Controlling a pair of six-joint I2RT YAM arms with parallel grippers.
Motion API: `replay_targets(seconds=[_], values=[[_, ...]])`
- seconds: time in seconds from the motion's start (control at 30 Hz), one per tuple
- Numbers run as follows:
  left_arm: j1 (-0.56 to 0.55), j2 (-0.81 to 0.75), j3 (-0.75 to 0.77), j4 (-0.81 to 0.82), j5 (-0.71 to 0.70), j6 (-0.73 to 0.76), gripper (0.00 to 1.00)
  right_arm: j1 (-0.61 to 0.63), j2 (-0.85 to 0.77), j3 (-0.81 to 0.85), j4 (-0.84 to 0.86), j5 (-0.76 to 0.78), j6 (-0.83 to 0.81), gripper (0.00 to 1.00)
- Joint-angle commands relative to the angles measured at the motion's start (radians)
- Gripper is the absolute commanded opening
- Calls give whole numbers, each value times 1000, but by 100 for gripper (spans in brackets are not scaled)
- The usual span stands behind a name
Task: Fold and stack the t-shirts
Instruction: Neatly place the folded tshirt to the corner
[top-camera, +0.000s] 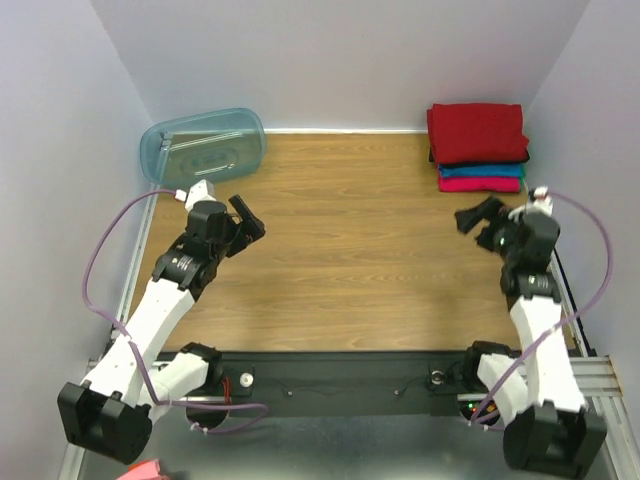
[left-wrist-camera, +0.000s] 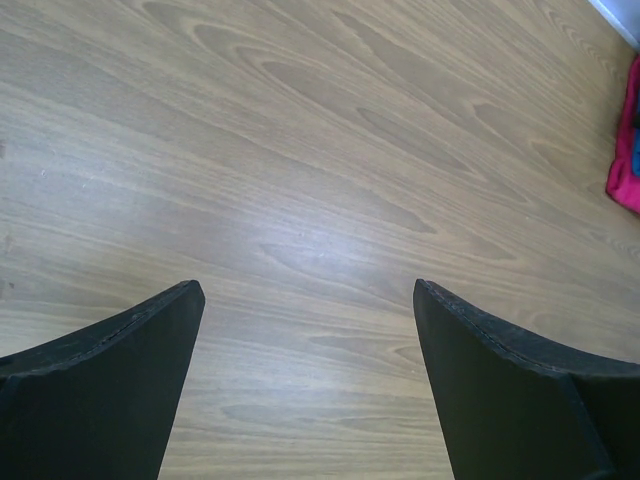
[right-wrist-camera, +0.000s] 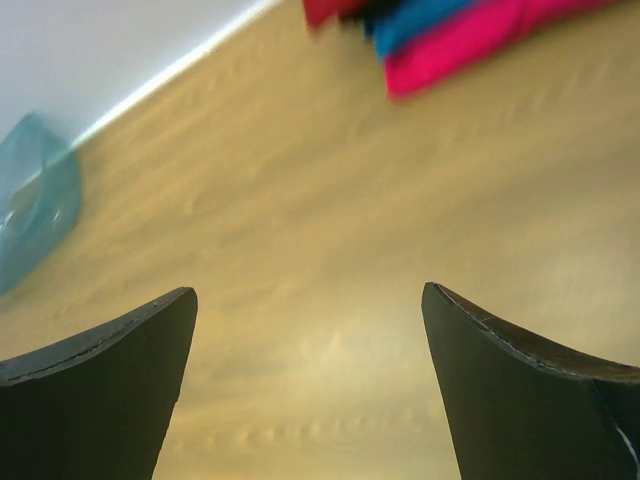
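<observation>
Right pincer (top-camera: 480, 216) — t-shirts (top-camera: 478, 150) just beyond

White arms (top-camera: 160, 310), black joints (top-camera: 205, 225), purple cables (top-camera: 90, 275)

- The left arm (top-camera: 160, 300) rises from its base at the lower left of the overhead view and leans forward and inward, its white links bent at the elbow.
- The left hand (top-camera: 248, 218) points toward the far right. Its two black fingers (left-wrist-camera: 110, 390) are spread wide, gripping nothing.
- The right arm (top-camera: 535, 330) rises from its base at the lower right and reaches forward, with the wrist turned inward.
- The right hand (top-camera: 478, 214) points toward the left. Its fingers (right-wrist-camera: 520, 390) are likewise spread wide, gripping nothing.
- The two hands are well apart, one on each side.
</observation>
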Motion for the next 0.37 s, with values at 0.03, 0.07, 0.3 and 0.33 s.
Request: replay_targets(seconds=[0.03,0.07,0.3,0.33], values=[[7,-77,-63,80,76,32,98,0,-308,-180,-10,-141,91,100],[8,-91,-70,88,76,30,98,2,-344,-195,-15,-136,89,100],[10,-178,-107,82,27,0,98,0,-506,-212,-56,-56,63,100],[10,-192,-110,82,25,-3,98,0,-496,-204,-62,-50,59,100]])
